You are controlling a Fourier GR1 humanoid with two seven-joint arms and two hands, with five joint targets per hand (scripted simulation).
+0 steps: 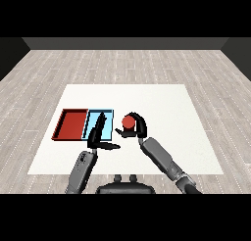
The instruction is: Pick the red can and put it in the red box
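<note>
— Red can (128,122): where is it sitting, operator?

— Your right hand (138,128) is curling round it, just right of the light blue tray (109,112).

— And the left hand (98,135)?

— Its fingers are lying straight over the blue tray, gripping nothing. The red tray (65,118) is lying beside it. Your white table (171,108) is standing on pale grey plank flooring (122,63), and dark walls are closing the room.

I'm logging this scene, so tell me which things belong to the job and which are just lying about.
Job: red can, right hand curled round it, red tray.
Lying about: light blue tray, left hand with straight fingers over it, white table.
</note>
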